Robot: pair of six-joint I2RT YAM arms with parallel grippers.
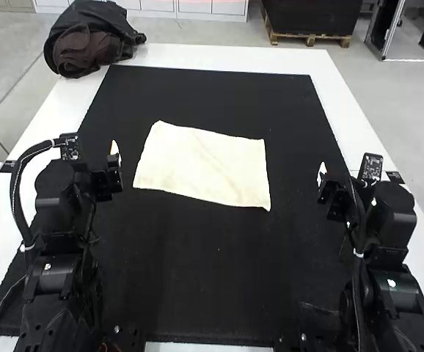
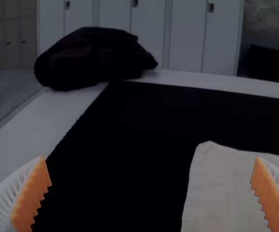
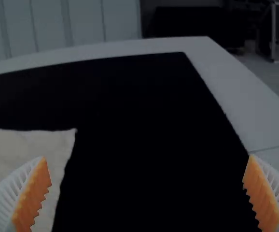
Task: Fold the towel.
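Both end effectors (image 2: pixel 150 159) (image 3: pixel 147 158) being held wide, empty; towel (image 1: pixel 205 165) best being pinched at corners facing near edge of bench (image 1: pixel 234 57).

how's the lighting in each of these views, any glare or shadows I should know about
High view: bright and even, the white table edge palest, the mat near black. Left wrist view: dim, towel greyed, bundle's folds lost in shadow. Right wrist view: similarly dim, no strong glare.
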